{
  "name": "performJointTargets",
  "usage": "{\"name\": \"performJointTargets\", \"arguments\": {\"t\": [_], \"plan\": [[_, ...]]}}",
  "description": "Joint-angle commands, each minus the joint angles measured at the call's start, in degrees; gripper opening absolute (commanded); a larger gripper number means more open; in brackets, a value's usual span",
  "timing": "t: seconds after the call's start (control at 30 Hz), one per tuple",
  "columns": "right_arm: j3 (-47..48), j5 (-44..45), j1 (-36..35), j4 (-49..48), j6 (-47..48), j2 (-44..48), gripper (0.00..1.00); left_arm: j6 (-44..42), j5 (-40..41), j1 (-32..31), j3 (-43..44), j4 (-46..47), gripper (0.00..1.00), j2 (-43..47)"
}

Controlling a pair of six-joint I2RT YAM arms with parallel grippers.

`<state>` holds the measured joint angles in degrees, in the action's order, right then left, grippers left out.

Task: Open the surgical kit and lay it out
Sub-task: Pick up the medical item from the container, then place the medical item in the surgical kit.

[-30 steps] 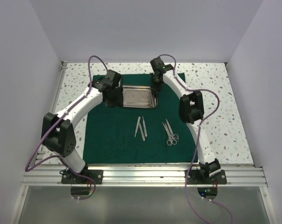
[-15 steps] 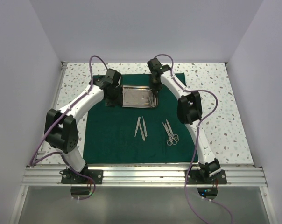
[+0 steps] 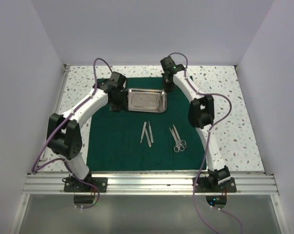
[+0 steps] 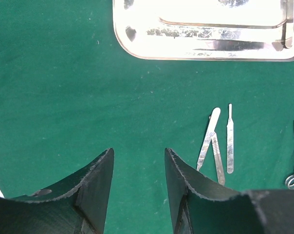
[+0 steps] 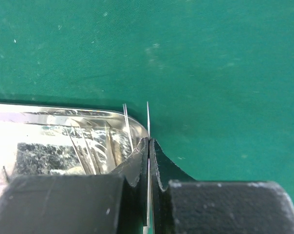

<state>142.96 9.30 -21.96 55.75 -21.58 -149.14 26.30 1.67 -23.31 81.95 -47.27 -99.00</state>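
Steel tray has shifted rightward, a slim instrument clamped by right pincer.

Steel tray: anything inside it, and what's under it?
Top view shows the steel tray with a slim instrument inside. It lies over the green cloth; the right gripper pinches a slim instrument at its rim. Whatever is directly beneath the tray is hidden.

One green cloth, one steel tray, two ring-handled scissors, at least four slim straight instruments.

Left arm extended, left claw spread wide; right arm extended, right claw pinched on a slim instrument at steel tray rim.
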Motion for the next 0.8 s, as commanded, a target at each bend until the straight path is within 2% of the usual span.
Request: {"name": "performJointTargets", "arguments": {"t": [0.0, 0.17, 0.3, 0.5, 0.63, 0.77], "plan": [[-1.18, -0.59, 0.6, -1.6, -0.3, 9.47, 0.0, -1.26, -0.7, 0.55, 1.81, 0.95, 0.5, 1.88], [-9.09, -5.86, -0.37, -4.24, -6.17, 17.81, 0.0, -1.69, 0.78, 0.98, 1.89, 1.74, 0.51, 3.37], [-15.67, -9.12, -4.58, -5.99, -12.24, 23.09, 0.0, -2.75, 1.58, 4.22, 1.98, 2.97, 0.54, 4.96], [-38.69, -21.16, -12.05, -20.84, -32.45, 31.27, 0.0, -4.85, 1.49, 11.34, 0.58, 4.72, 0.59, 7.06], [-41.09, -22.39, -19.42, -21.12, -37.82, 29.01, 0.0, -4.16, 3.86, 15.39, -0.04, 5.26, 0.64, 9.09], [-42.84, -25.82, -24.18, -26.98, -46.5, 26.45, 0.0, -1.17, 4.13, 17.77, -1.97, 7.0, 0.67, 11.45]]}}
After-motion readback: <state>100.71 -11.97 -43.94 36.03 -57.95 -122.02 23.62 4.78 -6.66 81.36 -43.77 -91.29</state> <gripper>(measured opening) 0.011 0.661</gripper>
